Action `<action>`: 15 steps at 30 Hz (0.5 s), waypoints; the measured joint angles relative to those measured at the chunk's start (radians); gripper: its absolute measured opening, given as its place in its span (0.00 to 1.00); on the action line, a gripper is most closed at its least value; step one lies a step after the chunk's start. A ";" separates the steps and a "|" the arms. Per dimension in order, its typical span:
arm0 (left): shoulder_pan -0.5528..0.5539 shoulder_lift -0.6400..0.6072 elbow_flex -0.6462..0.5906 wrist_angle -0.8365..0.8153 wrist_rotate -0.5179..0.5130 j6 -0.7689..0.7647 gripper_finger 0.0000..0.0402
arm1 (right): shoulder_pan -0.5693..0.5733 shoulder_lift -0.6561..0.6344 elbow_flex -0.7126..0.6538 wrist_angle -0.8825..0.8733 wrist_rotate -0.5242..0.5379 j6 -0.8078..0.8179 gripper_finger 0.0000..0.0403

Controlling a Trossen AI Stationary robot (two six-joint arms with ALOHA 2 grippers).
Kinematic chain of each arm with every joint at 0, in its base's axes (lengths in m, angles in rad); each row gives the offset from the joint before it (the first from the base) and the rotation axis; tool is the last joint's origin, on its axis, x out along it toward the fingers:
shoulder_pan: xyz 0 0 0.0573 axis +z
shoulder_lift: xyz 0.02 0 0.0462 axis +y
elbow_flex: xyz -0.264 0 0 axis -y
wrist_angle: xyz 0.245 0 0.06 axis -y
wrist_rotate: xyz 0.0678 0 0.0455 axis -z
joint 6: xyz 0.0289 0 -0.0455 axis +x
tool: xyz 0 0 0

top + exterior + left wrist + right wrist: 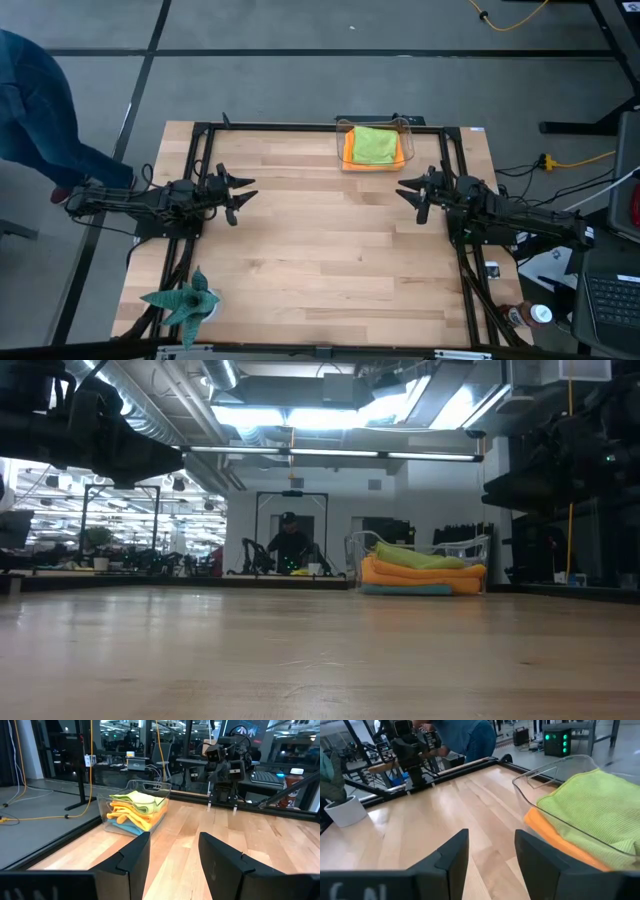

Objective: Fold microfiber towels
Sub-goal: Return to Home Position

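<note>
So the big wooden bench (pixel 330 250) is taking up most of the overhead view, and nothing is lying loose on its middle.

The two dark arms are reaching in from opposite sides and facing each other across the bench. The left arm (pixel 140 200) is coming in from the left edge and the right arm (pixel 510 208) from the right edge, both hanging at about the same height along the bench. They're sitting well apart from each other.

A person (pixel 40 110) in blue is standing on the floor off the far left corner of the bench.

The clear bin (pixel 408 125) is sitting at the far edge of the bench, a bit right of centre and nearer the right arm. All the microfiber towels (pixel 420 572) are stacked folded inside it. The teal towel (pixel 405 589) is lying at the bottom, the orange towels (pixel 425 576) are sitting in the middle, and the lime green towel (pixel 374 145) is resting on top.

The dark green plant figure (pixel 185 298) is standing in a white pot (pixel 344 811) at the near left corner of the bench, well away from the bin.

The left hand (pixel 238 197) is hovering over bare wood with its fingers spread and nothing between them. The right hand (pixel 410 193) is doing the same, fingers partly open and gripping nothing, just beside the bin but not touching it.
</note>
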 joint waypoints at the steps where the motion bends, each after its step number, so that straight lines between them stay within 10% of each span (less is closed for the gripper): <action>1: 0.000 0.000 0.000 0.000 0.000 0.000 0.40 | 0.000 0.000 0.000 0.000 0.000 -0.008 0.40; 15: 0.000 0.000 0.000 0.000 -0.001 0.000 0.40 | 0.000 0.000 0.000 -0.003 0.000 -0.025 0.40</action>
